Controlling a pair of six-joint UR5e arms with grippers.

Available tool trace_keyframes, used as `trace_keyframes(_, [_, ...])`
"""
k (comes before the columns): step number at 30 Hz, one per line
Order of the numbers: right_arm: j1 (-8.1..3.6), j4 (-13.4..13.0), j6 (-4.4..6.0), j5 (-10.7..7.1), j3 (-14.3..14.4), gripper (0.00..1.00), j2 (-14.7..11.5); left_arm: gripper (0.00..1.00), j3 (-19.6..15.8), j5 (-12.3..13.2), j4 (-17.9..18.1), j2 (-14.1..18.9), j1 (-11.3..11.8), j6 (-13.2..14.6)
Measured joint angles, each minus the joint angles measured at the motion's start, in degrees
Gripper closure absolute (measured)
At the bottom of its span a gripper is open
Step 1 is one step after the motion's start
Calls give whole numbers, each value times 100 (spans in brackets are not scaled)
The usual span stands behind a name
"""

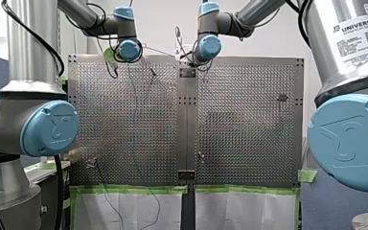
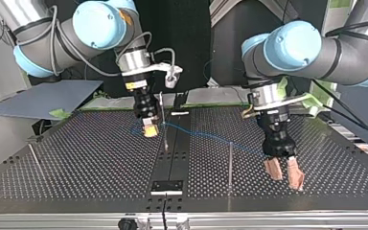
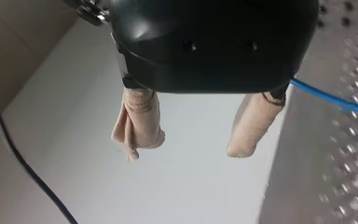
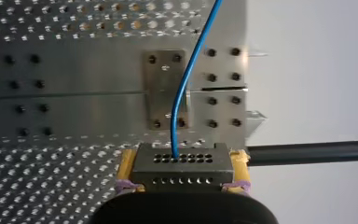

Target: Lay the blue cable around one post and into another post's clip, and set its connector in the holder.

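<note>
Our right gripper (image 4: 184, 161) clamped on connector (image 4: 182, 173), left gripper (image 3: 189, 142) spread wide, empty; we should carry blue cable (image 4: 182, 93) low, taut round post (image 2: 230, 165)

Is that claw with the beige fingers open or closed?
Open. My left gripper shows its two beige fingers well apart, with nothing between them.

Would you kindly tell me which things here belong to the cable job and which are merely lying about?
Job:
blue cable
connector, held in my right end effector
thin post
my left end effector, open

Lying about:
grey sheet
green tape
</note>
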Motion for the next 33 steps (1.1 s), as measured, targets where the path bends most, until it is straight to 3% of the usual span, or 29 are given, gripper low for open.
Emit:
trace_keyframes(5, [-103,237,18,-22,-238,100,164,0,252,252,-254,-252,236,10])
trace_keyframes(8, [-211,381,79,-48,-383,100,192,0,394,394,-394,-394,307,3])
trace_keyframes(12, [-396,578,204,-184,-579,100,200,0,593,593,-594,-592,350,13])
trace_keyframes(19, [-723,907,241,-491,-908,100,210,0,907,948,-949,-942,371,-12])
trace_keyframes(27, [-1109,1366,203,-568,-1369,100,226,0,715,1150,-1330,-1082,406,-187])
trace_keyframes(33, [-1167,1664,183,-555,-1659,100,228,0,413,1176,-1636,-1086,407,-195])
